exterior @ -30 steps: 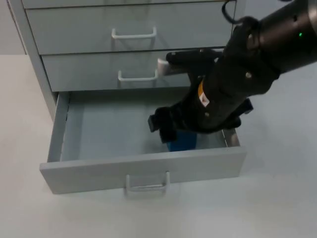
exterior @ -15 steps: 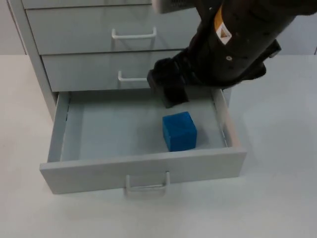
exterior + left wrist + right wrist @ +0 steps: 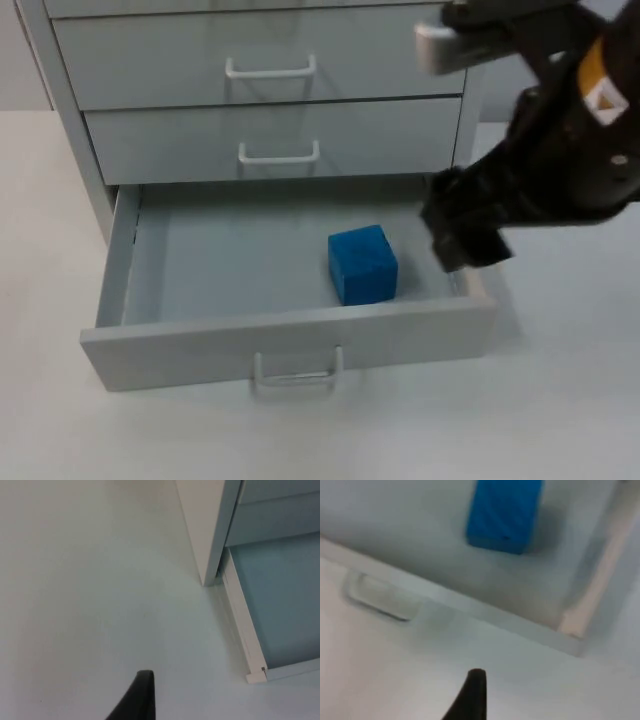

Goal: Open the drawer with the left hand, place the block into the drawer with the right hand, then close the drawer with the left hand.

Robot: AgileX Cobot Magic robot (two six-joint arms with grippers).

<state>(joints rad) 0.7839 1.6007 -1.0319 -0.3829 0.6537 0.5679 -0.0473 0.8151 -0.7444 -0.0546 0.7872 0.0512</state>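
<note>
With the blue block [image 3: 362, 264] lying in the open drawer [image 3: 288, 338] and the right claw [image 3: 463, 232], grip state unclear, above its right edge, a push before it clears could clip the drawer.

A white table [image 3: 560, 400] carries a grey drawer cabinet [image 3: 160, 140].

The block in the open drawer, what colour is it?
Blue. The block shows best in the top view.
</note>
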